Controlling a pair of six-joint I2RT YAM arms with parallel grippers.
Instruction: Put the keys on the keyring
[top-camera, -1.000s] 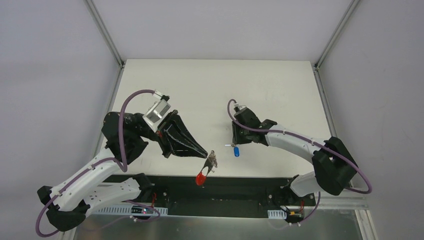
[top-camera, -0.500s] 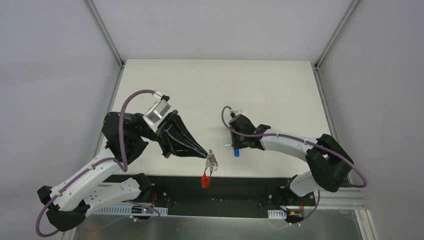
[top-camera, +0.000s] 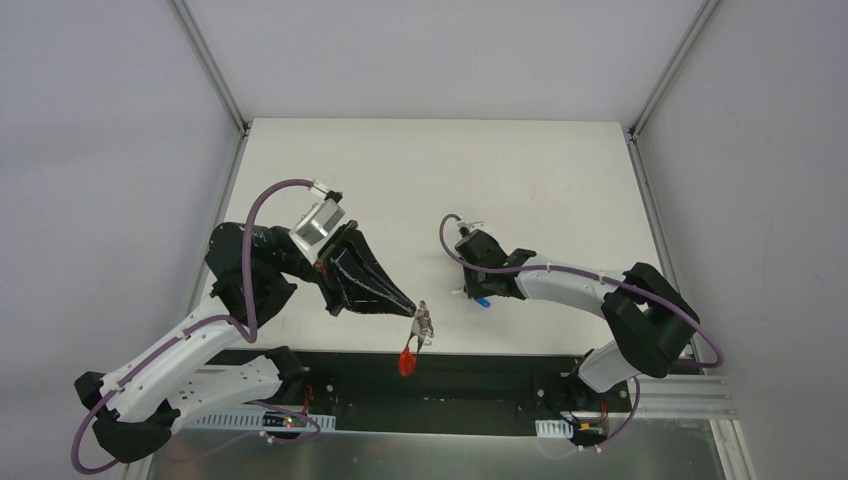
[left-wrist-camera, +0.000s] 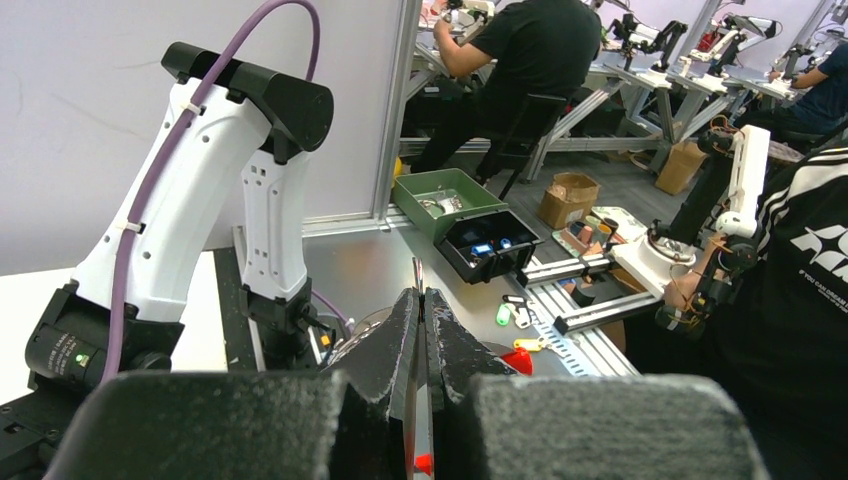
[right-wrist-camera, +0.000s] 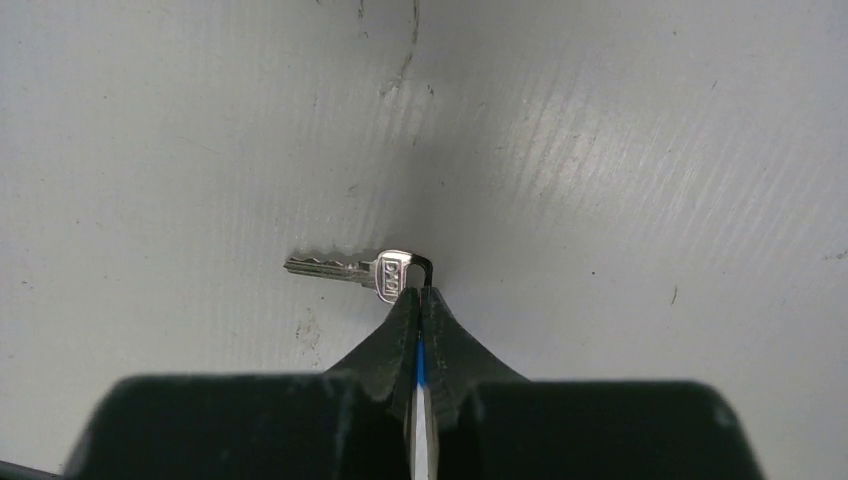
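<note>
Right fingers (right-wrist-camera: 398, 335) are pinched shut on the blue tag (right-wrist-camera: 421, 368), a sliver of it showing between them. Its key (right-wrist-camera: 340, 267) pokes out just past the tips, flat on the counter (right-wrist-camera: 620, 150). Left fingers (left-wrist-camera: 392, 345) are shut on the keyring (top-camera: 425, 322), with the rings just off their tips and the red strip (top-camera: 404, 359) dangling below. The pickup is not done yet and threading has not begun. Next, the right arm likely must lift the key and bring it across to a ring.
</note>
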